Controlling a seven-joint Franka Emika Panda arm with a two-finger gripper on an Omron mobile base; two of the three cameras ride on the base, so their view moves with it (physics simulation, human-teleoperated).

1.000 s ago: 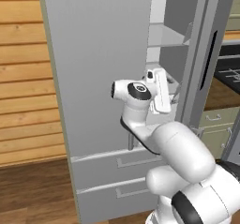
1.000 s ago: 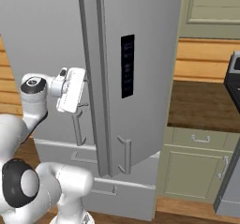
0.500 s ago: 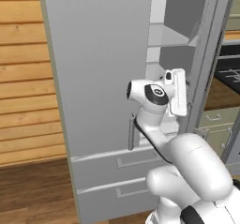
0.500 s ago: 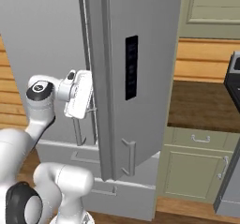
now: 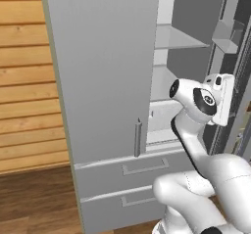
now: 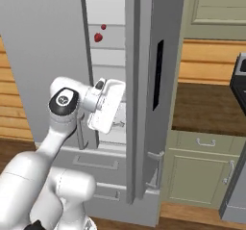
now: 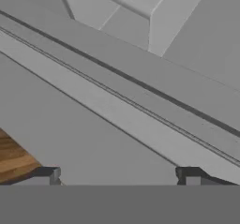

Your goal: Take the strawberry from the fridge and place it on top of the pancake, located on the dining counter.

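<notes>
Inside the half-open fridge (image 6: pixel 153 56), the strawberry (image 6: pixel 98 37) is sitting on an upper white shelf, seen through the gap between the doors. Below it, the arm's tool (image 7: pixel 119 174) is hanging at the door edge, its fingertips (image 7: pixel 47 174) standing apart with nothing between them. A green cabinet (image 6: pixel 202 169) and wood-plank wall (image 5: pixel 24 81) are flanking the fridge; the right door is cutting off most of the interior.

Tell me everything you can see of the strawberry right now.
The strawberry is a tiny bright red fruit, seen through the gap of the fridge's opened right door, high in the white interior. A smaller red speck sits just above it. Nothing touches it; the hand is well below it.
</notes>
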